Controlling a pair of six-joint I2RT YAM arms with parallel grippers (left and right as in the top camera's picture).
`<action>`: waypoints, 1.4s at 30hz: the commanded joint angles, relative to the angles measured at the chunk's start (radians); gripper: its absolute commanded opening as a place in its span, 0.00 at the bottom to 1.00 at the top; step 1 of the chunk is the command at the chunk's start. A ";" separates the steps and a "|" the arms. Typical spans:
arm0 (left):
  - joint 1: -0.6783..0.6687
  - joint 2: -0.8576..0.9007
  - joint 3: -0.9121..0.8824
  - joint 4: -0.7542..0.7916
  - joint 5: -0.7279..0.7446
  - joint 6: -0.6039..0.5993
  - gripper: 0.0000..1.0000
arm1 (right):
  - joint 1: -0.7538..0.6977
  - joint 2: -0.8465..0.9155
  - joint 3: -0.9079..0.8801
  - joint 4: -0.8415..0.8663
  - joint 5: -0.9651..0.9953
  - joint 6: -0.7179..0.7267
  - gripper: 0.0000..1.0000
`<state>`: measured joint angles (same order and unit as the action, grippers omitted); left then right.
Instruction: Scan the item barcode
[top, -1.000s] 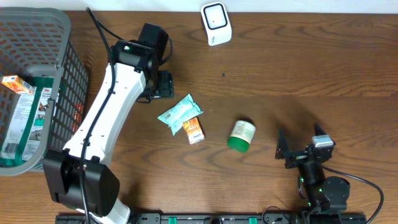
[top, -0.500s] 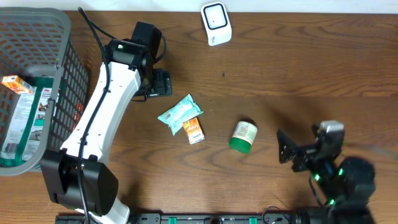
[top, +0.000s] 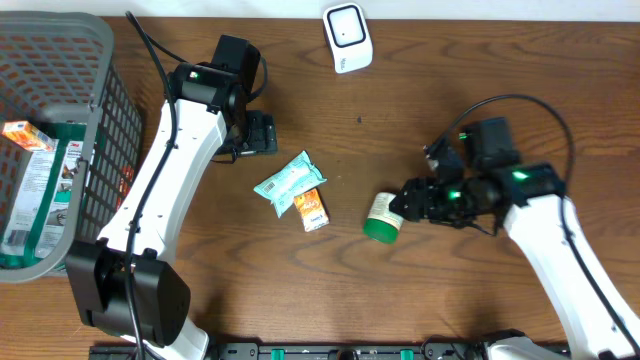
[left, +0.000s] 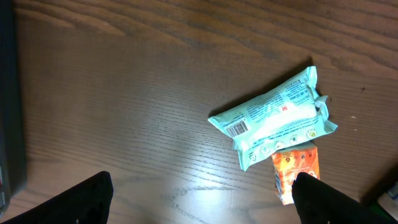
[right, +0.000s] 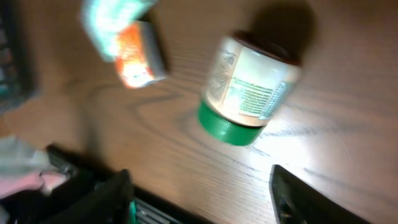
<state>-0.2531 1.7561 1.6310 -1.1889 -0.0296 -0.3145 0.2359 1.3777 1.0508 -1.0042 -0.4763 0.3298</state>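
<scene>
Centre the right gripper's (right: 199, 186) spread jaws across the bottle (right: 249, 87), clear of its label, before closing; the left gripper's (left: 202, 186) jaws are also spread.

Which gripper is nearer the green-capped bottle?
Right. The right gripper hangs close beside the green-capped bottle; the left gripper is far off, past the teal packet.

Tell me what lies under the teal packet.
An orange carton pokes out from beneath the lower edge of the teal packet; the carton's upper end is covered. Around them only the wooden table shows. Anything else beneath the packet is hidden.
</scene>
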 joint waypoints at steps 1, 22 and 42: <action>0.002 0.002 0.003 -0.004 -0.009 0.002 0.93 | 0.090 0.087 -0.010 0.026 0.238 0.195 0.80; 0.002 0.002 0.003 -0.004 -0.009 0.002 0.93 | 0.352 0.330 0.000 0.151 0.389 0.368 0.54; 0.002 0.002 0.003 -0.004 -0.009 0.002 0.93 | 0.332 0.310 0.261 -0.049 0.514 0.162 0.99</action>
<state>-0.2531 1.7561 1.6310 -1.1892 -0.0296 -0.3145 0.5751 1.6928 1.3636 -1.0958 -0.0124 0.5072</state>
